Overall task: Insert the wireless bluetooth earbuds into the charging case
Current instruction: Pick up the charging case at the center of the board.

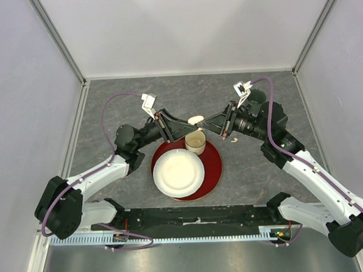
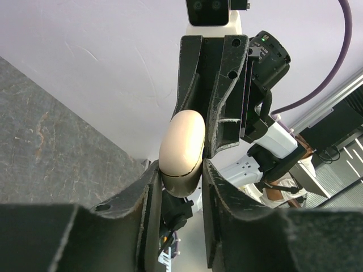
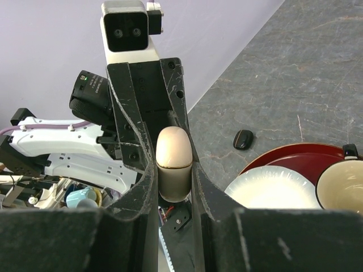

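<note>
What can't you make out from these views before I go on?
- Inside of the charging case: lid looks shut, clamped by left gripper and right gripper; contents hidden in every view.
- Inside of the paper cup: too small in the top view, cut off by the right wrist view's edge.
- Black item on the table: right wrist view, too small to identify.
- White speck right of the paper cup: top view, too small to identify.

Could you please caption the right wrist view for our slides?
Right gripper and left gripper both grip the closed case, beside a white plate on a red tray.
</note>
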Controlling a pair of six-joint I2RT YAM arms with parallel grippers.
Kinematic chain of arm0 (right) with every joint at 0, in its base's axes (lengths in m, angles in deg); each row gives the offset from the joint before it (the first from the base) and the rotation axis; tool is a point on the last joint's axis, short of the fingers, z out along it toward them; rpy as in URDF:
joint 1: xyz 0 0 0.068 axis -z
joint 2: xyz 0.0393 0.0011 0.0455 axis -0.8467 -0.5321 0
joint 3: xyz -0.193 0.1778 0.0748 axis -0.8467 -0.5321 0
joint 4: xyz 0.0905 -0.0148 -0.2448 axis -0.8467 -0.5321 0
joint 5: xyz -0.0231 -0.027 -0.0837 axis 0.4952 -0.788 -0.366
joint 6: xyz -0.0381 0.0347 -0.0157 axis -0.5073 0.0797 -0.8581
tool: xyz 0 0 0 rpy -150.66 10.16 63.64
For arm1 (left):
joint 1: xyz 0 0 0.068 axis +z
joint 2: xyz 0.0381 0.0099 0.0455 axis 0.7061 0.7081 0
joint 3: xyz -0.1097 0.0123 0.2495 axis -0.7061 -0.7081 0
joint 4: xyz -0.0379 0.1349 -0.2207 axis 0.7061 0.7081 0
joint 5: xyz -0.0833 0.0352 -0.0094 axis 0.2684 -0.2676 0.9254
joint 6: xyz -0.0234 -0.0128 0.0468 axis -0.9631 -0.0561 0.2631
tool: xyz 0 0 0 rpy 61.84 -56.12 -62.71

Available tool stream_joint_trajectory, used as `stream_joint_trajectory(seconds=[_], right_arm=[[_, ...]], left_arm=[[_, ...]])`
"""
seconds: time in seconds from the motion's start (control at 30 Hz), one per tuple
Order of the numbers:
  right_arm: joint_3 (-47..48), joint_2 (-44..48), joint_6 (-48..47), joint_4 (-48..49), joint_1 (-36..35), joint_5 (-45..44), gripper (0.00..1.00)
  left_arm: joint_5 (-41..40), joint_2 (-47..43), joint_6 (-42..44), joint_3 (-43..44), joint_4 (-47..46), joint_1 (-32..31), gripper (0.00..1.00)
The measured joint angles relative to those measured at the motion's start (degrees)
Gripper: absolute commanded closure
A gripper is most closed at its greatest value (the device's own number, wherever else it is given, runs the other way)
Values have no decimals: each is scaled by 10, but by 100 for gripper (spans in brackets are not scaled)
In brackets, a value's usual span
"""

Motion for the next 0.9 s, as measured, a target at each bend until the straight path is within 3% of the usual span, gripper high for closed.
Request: stream_joint_trajectory(seconds=[0.1,0.2,0.23,0.43,0.53,0.9], right_arm=[[0,0,-2,1,1,1,88],[0,0,-2,2,1,1,76],[0,0,-3,2,2,1,66],[0,0,0,-7,4,-9,24],[0,0,2,-20,3,-18,11],[47,-24,60,-63,8,-27,5]], left_arm=[[0,0,-1,1,0,0,81],[0,1,-1,2,0,0,96],[0,1,0,2,0,0,98],[1,3,6,7,8,-1,98],[1,0,21,9,25,-2,98],[-16,-67,170,11,179,-2,98]])
